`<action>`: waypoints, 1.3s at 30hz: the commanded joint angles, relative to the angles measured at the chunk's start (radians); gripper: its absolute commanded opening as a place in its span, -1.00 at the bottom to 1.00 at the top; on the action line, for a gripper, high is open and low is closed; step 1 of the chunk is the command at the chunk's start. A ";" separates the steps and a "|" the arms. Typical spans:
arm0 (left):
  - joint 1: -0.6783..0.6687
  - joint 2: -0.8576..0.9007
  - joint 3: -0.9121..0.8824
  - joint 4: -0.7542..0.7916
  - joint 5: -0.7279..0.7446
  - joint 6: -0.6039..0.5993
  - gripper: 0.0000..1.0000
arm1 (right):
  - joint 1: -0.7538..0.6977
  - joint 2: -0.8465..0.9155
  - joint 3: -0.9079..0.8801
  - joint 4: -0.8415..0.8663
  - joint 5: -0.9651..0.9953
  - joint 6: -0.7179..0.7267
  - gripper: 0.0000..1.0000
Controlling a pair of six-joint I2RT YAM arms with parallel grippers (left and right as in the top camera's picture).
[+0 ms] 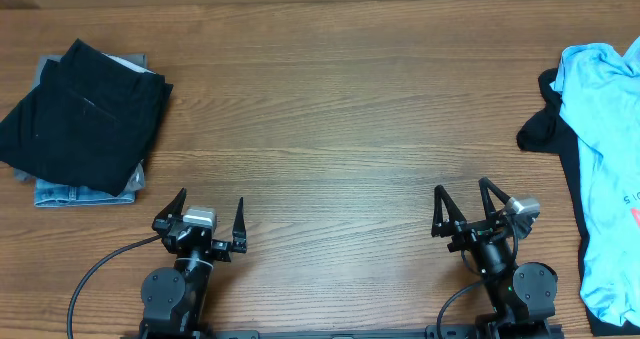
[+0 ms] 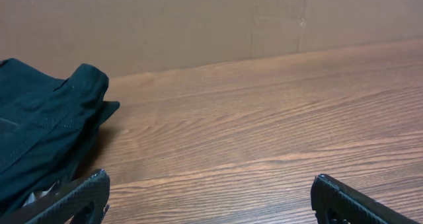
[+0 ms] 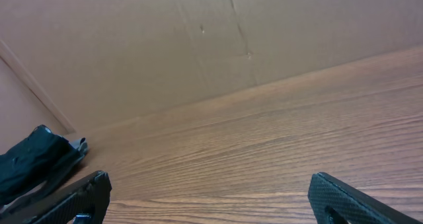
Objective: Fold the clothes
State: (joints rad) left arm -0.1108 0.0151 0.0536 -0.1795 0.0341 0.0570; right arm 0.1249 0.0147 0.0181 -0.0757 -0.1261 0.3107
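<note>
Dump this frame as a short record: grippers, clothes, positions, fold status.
left gripper: open, empty, at the table's near edge, left side
right gripper: open, empty, at the near edge, right side
folded pile: far left; black garment on top, jeans beneath
blue T-shirt: right edge, loose, not folded, partly out of frame
dark cloth: under the T-shirt, sticking out at its left
contact: neither gripper touches any cloth
</note>
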 commanded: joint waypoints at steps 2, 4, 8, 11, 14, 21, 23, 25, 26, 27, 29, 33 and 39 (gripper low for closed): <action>-0.004 0.000 -0.002 -0.002 0.011 0.018 1.00 | 0.003 -0.008 -0.010 0.003 0.006 0.001 1.00; -0.004 0.000 -0.002 -0.002 0.011 0.018 1.00 | 0.003 -0.008 -0.010 0.003 0.006 0.001 1.00; -0.004 0.000 -0.002 -0.003 0.011 0.018 1.00 | 0.003 -0.008 -0.010 0.003 0.006 0.001 1.00; -0.004 0.000 -0.002 -0.002 0.011 0.018 1.00 | 0.003 -0.008 -0.010 0.003 0.006 0.001 1.00; -0.004 0.000 -0.002 -0.002 0.011 0.018 1.00 | 0.003 -0.008 -0.010 0.003 0.006 0.001 1.00; -0.004 0.000 -0.002 -0.002 0.011 0.018 1.00 | 0.003 -0.008 -0.010 0.003 0.006 0.001 1.00; -0.004 0.000 -0.002 -0.002 0.011 0.018 1.00 | 0.003 -0.008 -0.010 0.003 0.006 0.001 1.00; -0.004 0.000 -0.002 -0.002 0.011 0.018 1.00 | 0.003 -0.008 -0.010 0.003 0.006 0.001 1.00; -0.004 0.000 -0.002 -0.002 0.011 0.018 1.00 | 0.003 -0.008 -0.010 0.003 0.006 0.001 1.00; -0.004 0.000 -0.002 -0.002 0.011 0.018 1.00 | 0.003 -0.008 -0.010 0.003 0.006 0.001 1.00; -0.004 0.000 -0.002 -0.002 0.011 0.018 1.00 | 0.003 -0.008 -0.010 0.003 0.006 0.001 1.00; -0.004 0.000 -0.002 -0.002 0.011 0.018 1.00 | 0.003 -0.008 -0.010 0.003 0.006 0.001 1.00; -0.004 0.000 -0.002 -0.002 0.011 0.018 1.00 | 0.003 -0.008 -0.010 0.003 0.006 0.001 1.00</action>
State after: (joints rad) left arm -0.1108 0.0151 0.0536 -0.1795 0.0341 0.0593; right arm 0.1249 0.0147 0.0181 -0.0757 -0.1257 0.3107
